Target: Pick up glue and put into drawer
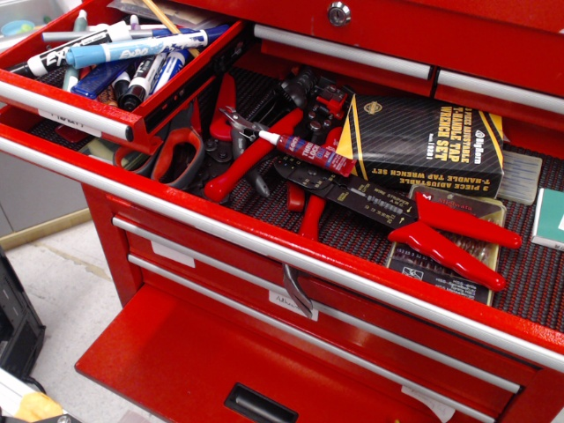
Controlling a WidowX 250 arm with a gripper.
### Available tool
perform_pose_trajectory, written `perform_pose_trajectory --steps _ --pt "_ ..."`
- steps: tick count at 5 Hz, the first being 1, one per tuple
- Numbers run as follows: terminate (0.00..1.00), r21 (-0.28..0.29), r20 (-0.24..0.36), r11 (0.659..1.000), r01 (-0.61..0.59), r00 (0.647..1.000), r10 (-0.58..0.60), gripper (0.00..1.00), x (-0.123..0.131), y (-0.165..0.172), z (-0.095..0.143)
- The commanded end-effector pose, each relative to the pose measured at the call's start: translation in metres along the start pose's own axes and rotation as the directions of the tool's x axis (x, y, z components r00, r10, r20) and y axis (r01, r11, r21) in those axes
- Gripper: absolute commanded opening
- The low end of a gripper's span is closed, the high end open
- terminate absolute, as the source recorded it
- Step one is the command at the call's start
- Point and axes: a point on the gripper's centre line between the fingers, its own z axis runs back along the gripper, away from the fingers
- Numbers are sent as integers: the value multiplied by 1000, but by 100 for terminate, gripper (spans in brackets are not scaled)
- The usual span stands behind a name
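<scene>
Oddly, my gripper is nowhere in this view, so I cannot tell whether it is released or clenched, nor how the glue (307, 151) sits relative to it. The glue lies tilted in the wide drawer (529, 273), its white nozzle pointing up-left, resting across the red-handled pliers (256, 154) and just beside the black tap wrench box (427, 145). The narrow drawer (66, 110) stands pulled out at upper left, well apart from the glue, its left end cut off by the frame. Markers (132, 48) crowd its inside, hiding the floor. The small label on its front is too blurred to read. Scissors (172, 154) are partly hidden beneath that narrow drawer.
</scene>
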Motion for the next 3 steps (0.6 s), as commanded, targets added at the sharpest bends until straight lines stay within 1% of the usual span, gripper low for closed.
perform_pose_trajectory --steps 1,2,3 --pt "0 0 0 1000 0 1000 0 100 0 0 0" --pt "0 7 -43 969 -246 968 246 100 11 -43 12" --pt "0 11 -73 876 -481 874 481 100 25 -80 21"
